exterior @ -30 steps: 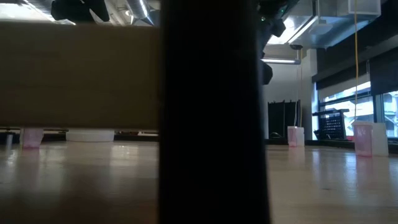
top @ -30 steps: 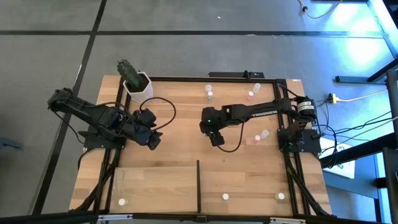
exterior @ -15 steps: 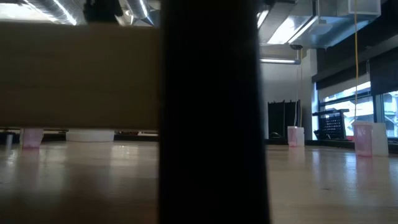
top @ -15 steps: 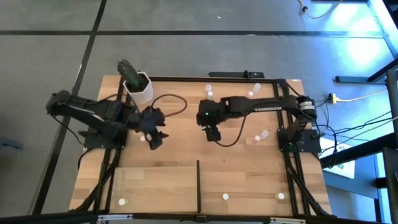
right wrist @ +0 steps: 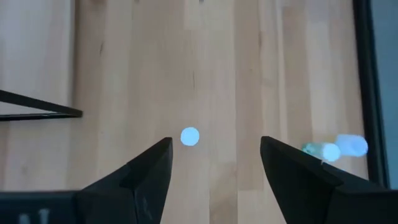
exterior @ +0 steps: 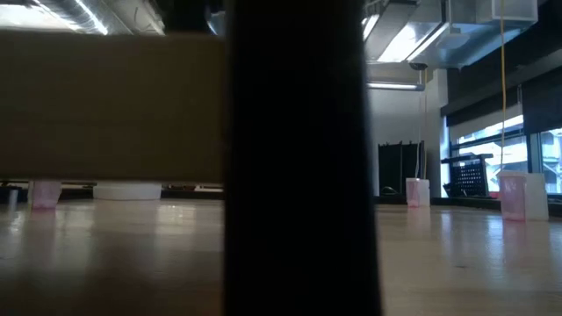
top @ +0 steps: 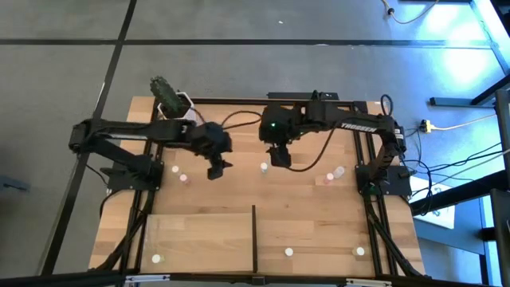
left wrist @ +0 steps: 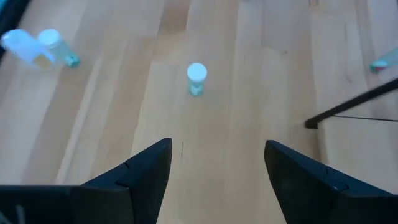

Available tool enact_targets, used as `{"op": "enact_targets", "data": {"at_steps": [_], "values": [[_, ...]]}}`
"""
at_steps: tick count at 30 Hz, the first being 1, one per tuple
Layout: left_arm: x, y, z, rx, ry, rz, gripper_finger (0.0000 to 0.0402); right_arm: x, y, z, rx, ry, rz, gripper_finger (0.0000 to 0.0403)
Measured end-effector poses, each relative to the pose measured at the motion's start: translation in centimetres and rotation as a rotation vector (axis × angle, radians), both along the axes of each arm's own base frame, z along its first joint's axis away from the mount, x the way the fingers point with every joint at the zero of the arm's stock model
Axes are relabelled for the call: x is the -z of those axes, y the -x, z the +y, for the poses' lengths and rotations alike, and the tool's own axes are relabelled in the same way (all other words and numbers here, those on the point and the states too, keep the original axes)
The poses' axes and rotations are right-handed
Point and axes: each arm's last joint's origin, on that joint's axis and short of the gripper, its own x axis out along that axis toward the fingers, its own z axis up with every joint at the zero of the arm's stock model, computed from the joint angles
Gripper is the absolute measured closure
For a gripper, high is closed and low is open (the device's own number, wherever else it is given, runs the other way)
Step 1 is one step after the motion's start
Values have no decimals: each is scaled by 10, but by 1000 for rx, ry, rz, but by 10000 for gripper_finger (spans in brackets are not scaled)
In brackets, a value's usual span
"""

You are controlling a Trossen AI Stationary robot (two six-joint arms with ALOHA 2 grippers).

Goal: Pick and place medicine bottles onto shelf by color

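On the left of the desk (top: pixel 239 195) our left gripper (top: pixel 216 169) hovers with fingers spread and empty, two bottles (top: pixel 180 174) just to the left of it. A lone bottle (top: pixel 264 167) stands between it and our right gripper (top: pixel 280 158), likewise spread wide and empty directly above that bottle. By our judgement we are early: the shelf (top: pixel 199 235) holds only one bottle (top: pixel 156 259), with most scattered elsewhere.
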Motion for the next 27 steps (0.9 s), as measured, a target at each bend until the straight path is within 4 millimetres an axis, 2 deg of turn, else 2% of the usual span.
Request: {"op": "enact_targets", "data": {"at_steps": [7,13,20,27], "values": [[31,-40,20,56,42,-29,152,-44,14,2,44,-21,-86,159],[57,-66,29,138,63,-58,152,-71,22,2,46,-17,-182,159],[88,-91,33,155,64,-80,152,-78,25,2,40,-13,-206,159],[113,-105,35,146,61,-75,152,-77,25,2,40,-12,-201,159]]}}
